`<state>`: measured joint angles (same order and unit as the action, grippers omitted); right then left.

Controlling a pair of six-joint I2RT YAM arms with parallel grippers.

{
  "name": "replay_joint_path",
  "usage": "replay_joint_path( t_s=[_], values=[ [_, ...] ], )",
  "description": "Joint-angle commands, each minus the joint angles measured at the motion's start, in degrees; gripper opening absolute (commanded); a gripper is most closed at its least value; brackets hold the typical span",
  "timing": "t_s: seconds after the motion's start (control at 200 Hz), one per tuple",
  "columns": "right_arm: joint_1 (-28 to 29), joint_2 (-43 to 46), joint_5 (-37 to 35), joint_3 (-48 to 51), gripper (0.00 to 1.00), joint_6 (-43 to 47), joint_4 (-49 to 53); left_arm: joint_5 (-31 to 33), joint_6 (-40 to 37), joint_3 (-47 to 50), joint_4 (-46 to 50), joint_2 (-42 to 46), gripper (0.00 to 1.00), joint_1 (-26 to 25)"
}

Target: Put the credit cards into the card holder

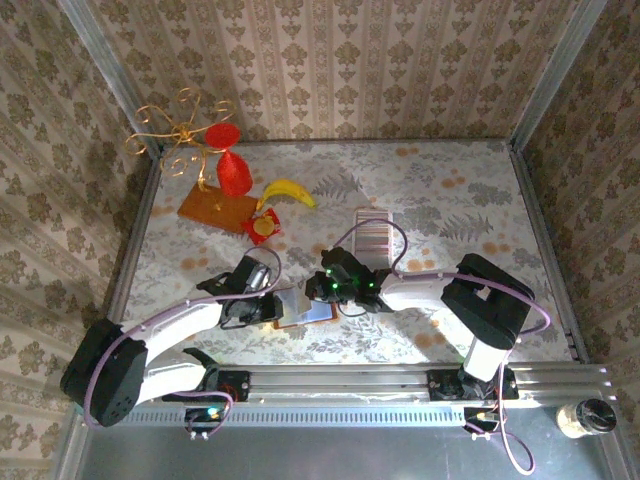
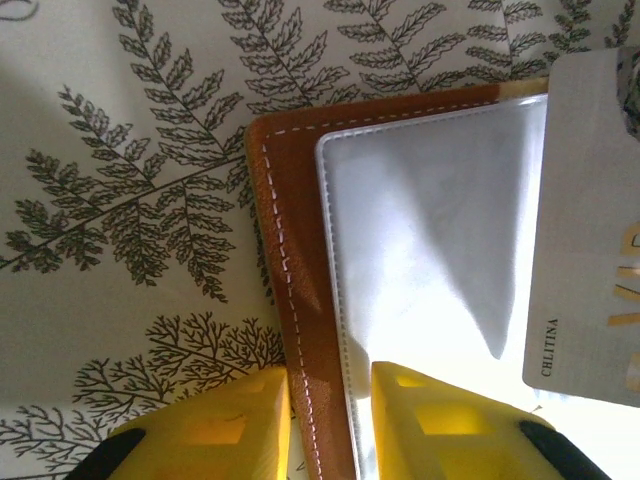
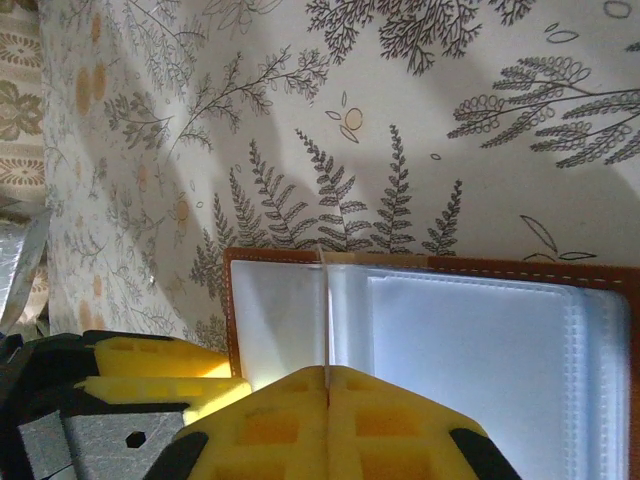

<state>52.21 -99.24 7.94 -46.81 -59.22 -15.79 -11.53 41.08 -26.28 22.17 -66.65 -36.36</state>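
Card holder [image 2: 285, 250]: I find it lying open and flat on the fern-print table [image 1: 450, 190], near-ctr, just ahead of the arm bases and btwn the two grippers. It is brown leather w/ white stitching along the rim, clear pale sleeves facing up. L gripper [image 2: 330, 378]: on its wrist cam both yellow fingers [image 2: 215, 425] stand apart w/ a narrow gap, and the holder's stitched edge runs under that gap. Nothing is pinched btwn them, and I can't tell if the tips press on the leather. R gripper [image 3: 327, 385]: jaws closed, pads meeting on one card [image 2: 585, 220], which its own cam shows edge-on as a thin line rising from the pads. The L wrist cam shows that card's pale face w/ small print along one side. It sits over the sleeve on the side away from the stitched edge and casts a shadow on the plastic. Whether a corner has entered a pocket I can't tell. Credit cards [image 1: 373, 238]: the rest lie as a striped, overlapped strip on the table beyond the R gripper, apart from the holder. Other items at far-left, well apart from the work: orange-brown board [image 1: 215, 208] and banana [image 1: 290, 190]. A jar [image 1: 587, 417] stands on the metal ledge at near-right.
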Motion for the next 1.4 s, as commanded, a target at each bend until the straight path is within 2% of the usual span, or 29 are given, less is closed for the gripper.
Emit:
replay_joint_path(
  t_s=[0.0,0.68,0.92,1.16,1.395],
  values=[
    [0.5,-1.3,-1.8,0.0,0.0,-1.3,-1.5,1.0,-1.6,0.8,0.4,-0.8,0.26,-0.3],
    [0.6,2.9,-5.6,6.2,0.0,-1.6,-6.9,2.4,-1.7,2.3,1.5,-0.2,0.19,-0.3],
    [0.8,1.0,-4.5,6.0,0.0,-2.0,-8.4,2.3,-1.5,2.0,2.0,1.1,0.19,-0.3],
    [1.6,-1.0,-3.0,7.0,0.0,-5.6,-13.8,2.3,-1.0,2.7,1.9,1.2,0.19,-0.5],
    [2.7,0.0,-5.9,9.5,0.0,-12.2,-12.1,2.3,-0.8,2.8,2.0,1.7,0.19,-0.5]
  ],
)
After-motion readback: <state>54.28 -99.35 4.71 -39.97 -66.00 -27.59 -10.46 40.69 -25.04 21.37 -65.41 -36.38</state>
